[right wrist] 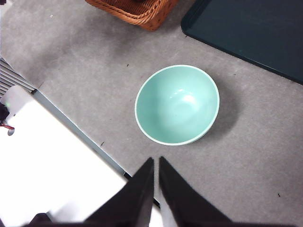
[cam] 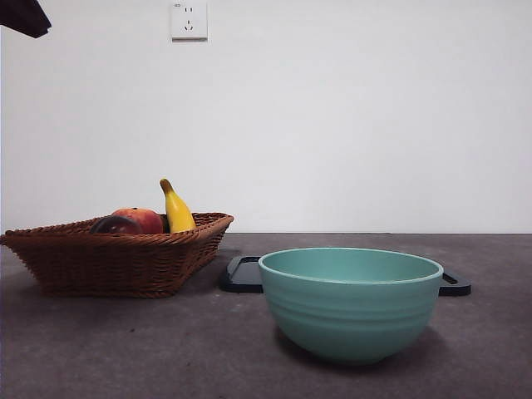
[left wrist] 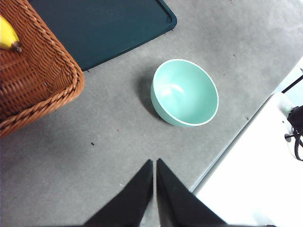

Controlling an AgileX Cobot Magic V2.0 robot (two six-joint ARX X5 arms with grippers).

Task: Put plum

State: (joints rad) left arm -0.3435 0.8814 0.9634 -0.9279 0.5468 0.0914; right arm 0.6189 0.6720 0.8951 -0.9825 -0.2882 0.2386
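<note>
The plum is a dark purple-maroon fruit lying in the brown wicker basket at the left of the front view, beside a red-orange peach-like fruit and a yellow banana. The plum does not show in either wrist view. My left gripper is shut and empty, high above the table at the top left of the front view. My right gripper is shut and empty, high above the near side of the bowl.
The empty teal bowl stands in the near middle of the table. A dark flat tray lies behind it, beside the basket. An arm's black tip shows at the top left corner. The table's near edge shows in both wrist views.
</note>
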